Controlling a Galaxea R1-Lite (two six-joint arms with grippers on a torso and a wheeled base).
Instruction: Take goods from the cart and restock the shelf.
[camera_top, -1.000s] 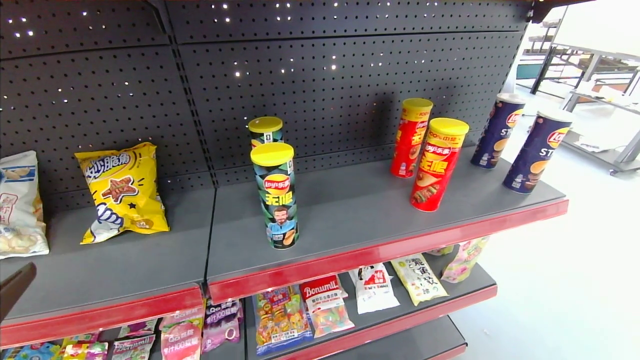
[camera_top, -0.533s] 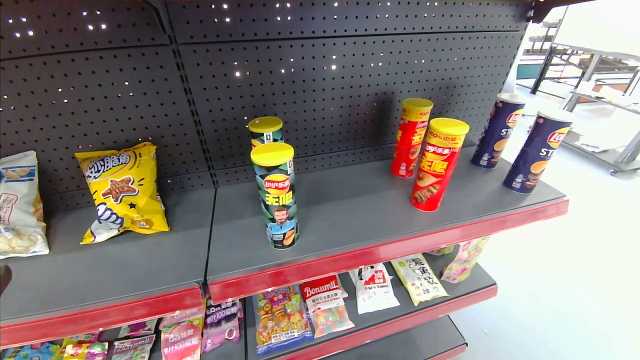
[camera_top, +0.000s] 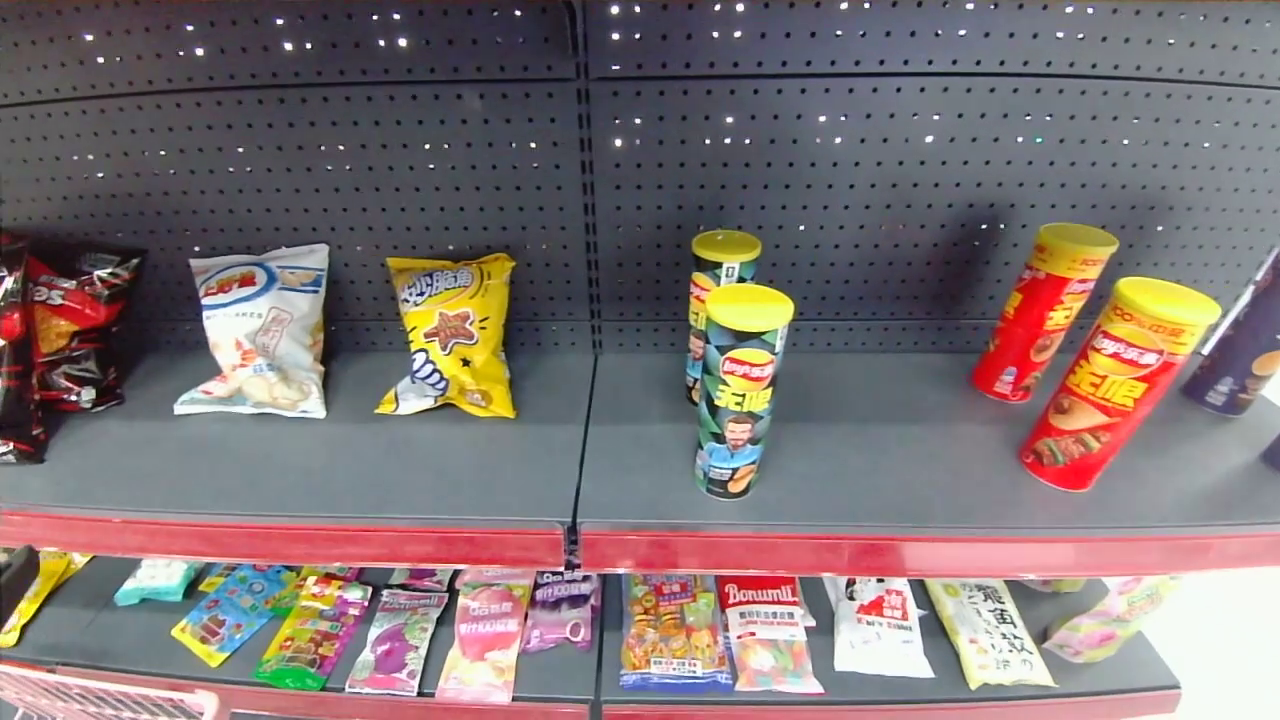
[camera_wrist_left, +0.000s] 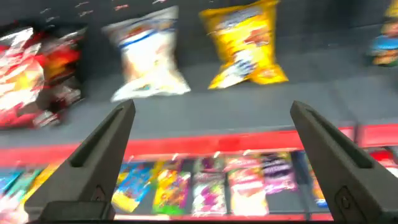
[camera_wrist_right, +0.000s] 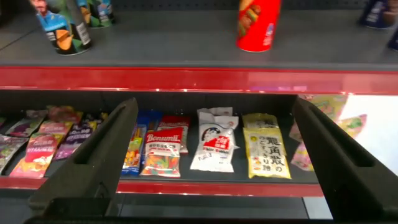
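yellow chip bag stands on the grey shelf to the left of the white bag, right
No. In the head view the yellow chip bag stands on the grey shelf to the right of the white bag, not the left.

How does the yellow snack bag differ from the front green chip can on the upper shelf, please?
The yellow snack bag is a soft pillow pack; the front green chip can is a rigid lidded cylinder. The bag stands clear of the pegboard back, while the can stands upright nearer the front edge. Both rest on the upper shelf.
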